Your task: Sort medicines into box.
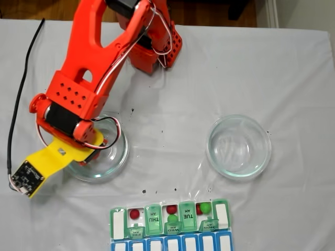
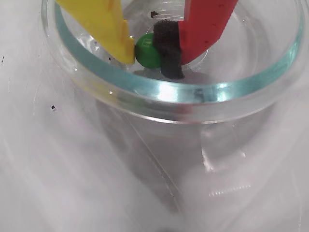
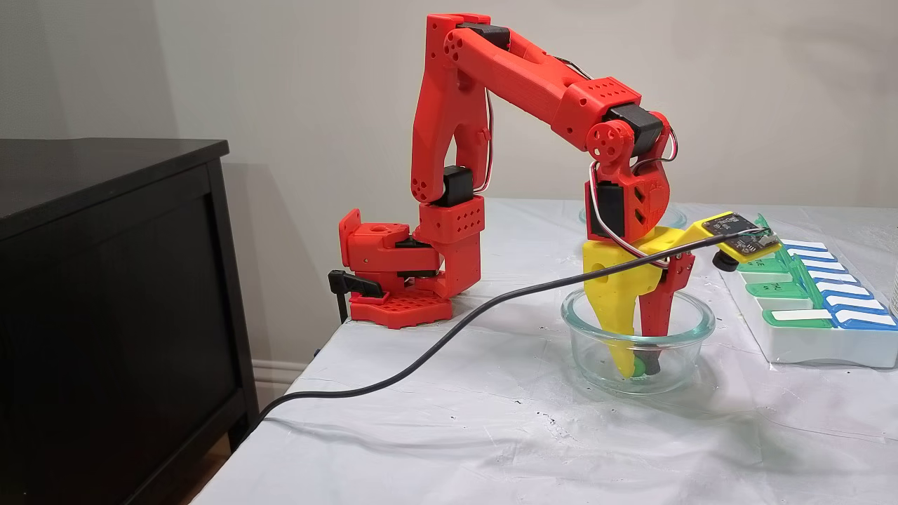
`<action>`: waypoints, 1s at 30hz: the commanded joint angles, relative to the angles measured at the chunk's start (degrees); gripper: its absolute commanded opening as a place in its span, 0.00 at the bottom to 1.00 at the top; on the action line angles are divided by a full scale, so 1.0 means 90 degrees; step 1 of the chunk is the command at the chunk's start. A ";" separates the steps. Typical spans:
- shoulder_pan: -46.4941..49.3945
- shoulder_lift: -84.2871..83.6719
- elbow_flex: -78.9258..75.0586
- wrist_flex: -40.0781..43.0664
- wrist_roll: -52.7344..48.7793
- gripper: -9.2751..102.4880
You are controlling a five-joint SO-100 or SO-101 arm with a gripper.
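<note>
Down in the glass dish (image 2: 174, 92) on the white table cover (image 1: 172, 104), we see our gripper (image 2: 152, 53) closed on a green ball (image 2: 147, 50), the yellow finger (image 2: 104, 24) on one side and the black pad of the red finger (image 2: 166, 46) on the other. Nearer the front edge in a fixed view sits the pill box (image 1: 118, 222), with red balls (image 1: 135, 213) and green ones in its open compartments. Another glass dish (image 1: 238, 147) stands well apart to the right.

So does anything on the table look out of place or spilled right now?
Nothing spilled. The pill box holds its balls, and the gripper pinches a green ball inside the glass dish. Only a few dark specks mark the white cloth.
</note>
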State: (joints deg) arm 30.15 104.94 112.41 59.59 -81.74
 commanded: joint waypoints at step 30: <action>-0.2725 -0.2148 -0.5986 0.2227 0.5820 0.08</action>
State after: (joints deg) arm 6.59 86.04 68.99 78.84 -30.59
